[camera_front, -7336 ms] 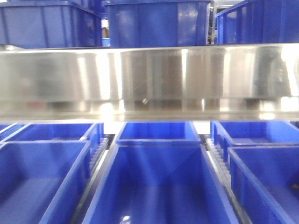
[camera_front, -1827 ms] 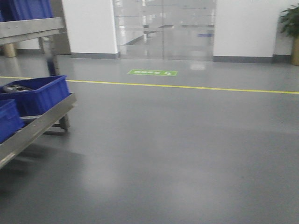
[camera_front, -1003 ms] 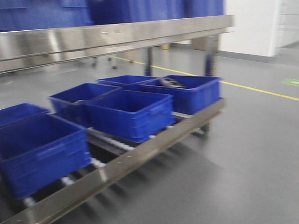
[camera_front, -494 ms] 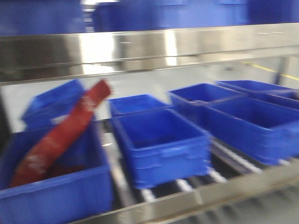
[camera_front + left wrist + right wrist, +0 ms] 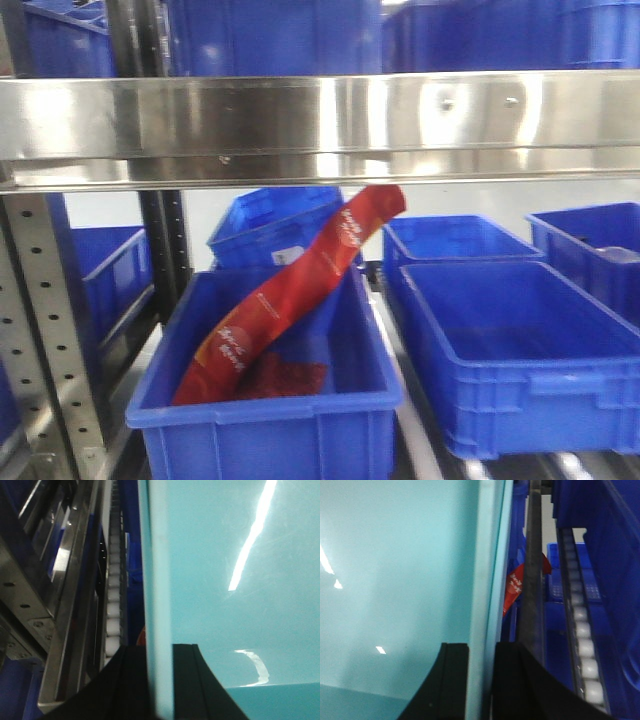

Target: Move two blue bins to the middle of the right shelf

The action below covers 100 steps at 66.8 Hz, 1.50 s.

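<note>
Pinched a pale teal panel (image 5: pixel 235 595) by its edge with the left hand (image 5: pixel 159 652), one black finger on each side; pinched the opposite edge the same way with the right hand (image 5: pixel 481 652). Could not tell from the wrist views whether that panel was a bin wall.

Faced the steel rail (image 5: pixel 320 125) of the shelf squarely. Judged the step as lining up for placement: best done by keeping both grips level, bringing the load in below the steel rail without clipping it, and choosing a free stretch of the roller track (image 5: pixel 114 605) rather than a slot already taken.

Counted below the steel rail six blue bins (image 5: pixel 520 400) – nearest among them the bin (image 5: pixel 270 425) just under the rail's left half, with one red packet (image 5: pixel 290 290) leaning out of it. Counted above the steel rail at least three more, partly cut off
</note>
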### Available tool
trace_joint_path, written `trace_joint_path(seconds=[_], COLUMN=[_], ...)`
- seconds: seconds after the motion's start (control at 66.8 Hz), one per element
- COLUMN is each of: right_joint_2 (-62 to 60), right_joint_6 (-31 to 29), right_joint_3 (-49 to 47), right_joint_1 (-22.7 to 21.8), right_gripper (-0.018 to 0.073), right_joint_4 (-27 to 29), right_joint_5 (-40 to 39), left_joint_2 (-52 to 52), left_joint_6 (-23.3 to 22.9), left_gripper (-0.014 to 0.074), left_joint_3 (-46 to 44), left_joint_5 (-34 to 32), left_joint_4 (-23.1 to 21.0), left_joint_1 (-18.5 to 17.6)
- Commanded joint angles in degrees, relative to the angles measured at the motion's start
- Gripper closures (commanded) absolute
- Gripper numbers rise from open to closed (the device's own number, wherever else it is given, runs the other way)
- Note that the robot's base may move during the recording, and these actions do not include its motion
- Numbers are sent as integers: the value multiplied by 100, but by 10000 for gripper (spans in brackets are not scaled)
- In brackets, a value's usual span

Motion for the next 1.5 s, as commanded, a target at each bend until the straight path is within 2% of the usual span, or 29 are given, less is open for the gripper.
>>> trace_joint_path(seconds=[0.0, 1.482], right_joint_2=[-144, -133], right_joint_6=[-120, -120], right_joint_3=[-130, -130], right_joint_1=[52, 52], right_gripper=[722, 722], right_joint_4=[231, 231], right_joint_5=[-731, -729], left_joint_2=[-48, -48], left_joint_6=[66, 66], left_gripper=[707, 707], left_joint_3=[-80, -80], left_joint_5=[-494, -494], left_joint_4=[15, 25], left_joint_1=[-18, -18])
